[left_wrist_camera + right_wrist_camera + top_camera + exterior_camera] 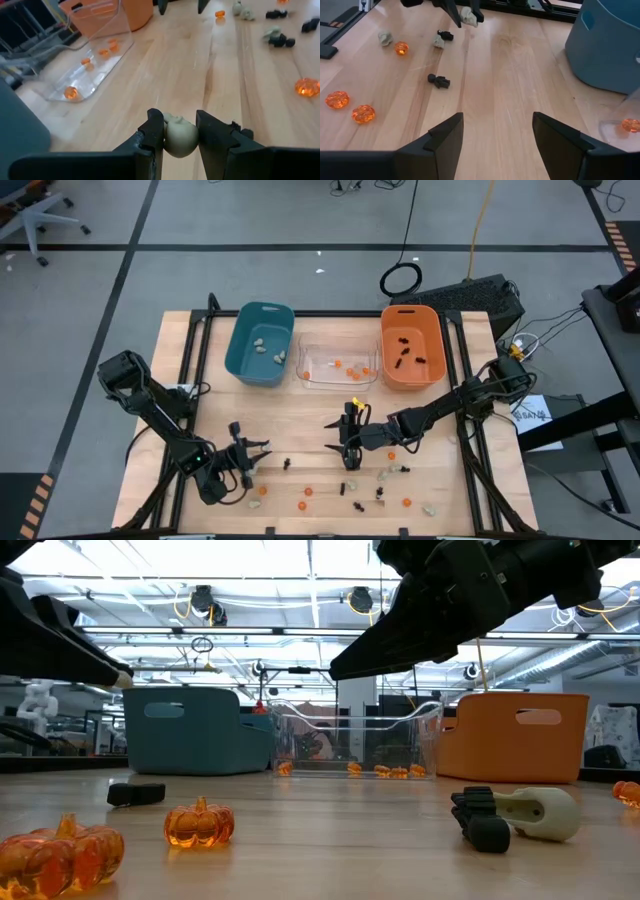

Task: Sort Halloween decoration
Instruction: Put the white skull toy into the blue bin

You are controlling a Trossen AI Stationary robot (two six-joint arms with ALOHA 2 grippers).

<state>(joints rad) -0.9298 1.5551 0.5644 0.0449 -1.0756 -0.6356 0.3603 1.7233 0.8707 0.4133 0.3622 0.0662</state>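
Teal bin (259,343): pale lumps. Left hand (180,132) grips, seemingly, pale lump (179,137); right hand (497,135) wide.

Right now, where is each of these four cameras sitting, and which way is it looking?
High view: overhead, straight down on the table; both arms show.
Low view: at tabletop height, facing the teal bin, clear bin and orange bin; arms overhead.
Left wrist view: past the left gripper clamping a pale lump.
Right wrist view: past the open right gripper.
Shared: the right wrist view also catches that lump.
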